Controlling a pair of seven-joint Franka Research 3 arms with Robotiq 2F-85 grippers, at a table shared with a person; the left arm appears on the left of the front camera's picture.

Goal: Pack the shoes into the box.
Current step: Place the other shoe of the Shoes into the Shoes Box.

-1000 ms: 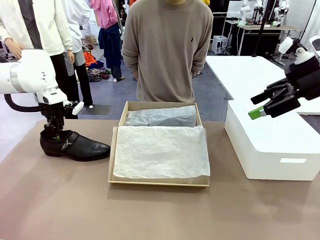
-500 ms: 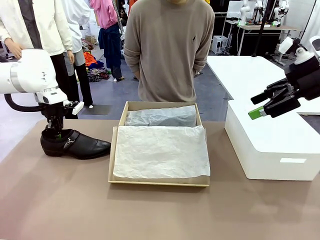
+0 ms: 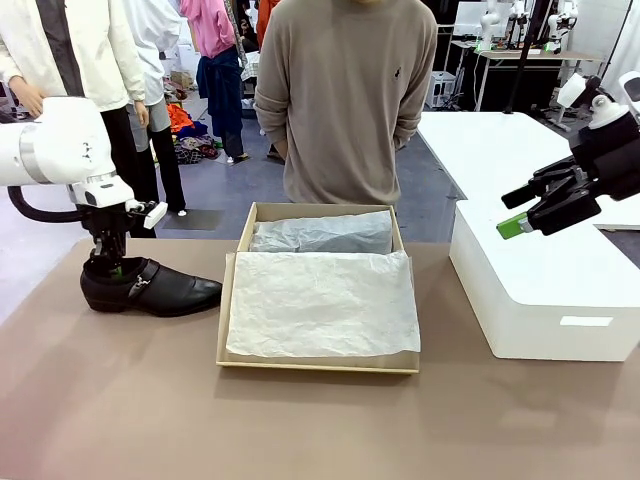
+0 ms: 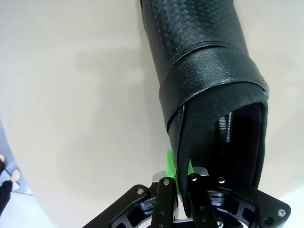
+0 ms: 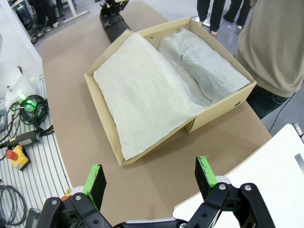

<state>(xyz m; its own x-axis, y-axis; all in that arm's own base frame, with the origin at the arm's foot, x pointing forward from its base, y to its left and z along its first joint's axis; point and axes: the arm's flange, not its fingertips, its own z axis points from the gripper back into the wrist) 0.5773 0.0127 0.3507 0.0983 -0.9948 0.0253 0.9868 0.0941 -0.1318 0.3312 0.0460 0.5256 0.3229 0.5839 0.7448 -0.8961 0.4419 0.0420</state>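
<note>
Left gripper [image 3: 113, 266]: points straight down into the heel opening of a black shoe [image 3: 165, 291]. Jaws clamped on the collar wall at the back of the shoe. In the wrist view one green pad [image 4: 170, 164] sits outside the leather and the other finger is inside. The shoe runs straight away from the jaws, with its strap crossing the upper just ahead of them. Its sole is flat on the brown table [image 3: 120, 400].

Box [image 3: 318, 367]: just beyond the shoe's toe, apart from it and well clear of the left jaws. It is open, with white tissue paper [image 3: 320, 300] spread flat over it and a crumpled bundle at the end nearest the person [image 3: 340, 100]. Cannot tell what the bundle holds.

Right gripper [image 3: 515, 222]: jaws wide apart, nothing between them, hanging over the white box [image 3: 540, 290]. In its wrist view the cardboard box lies ahead of and below the fingertips, well apart from them.
</note>
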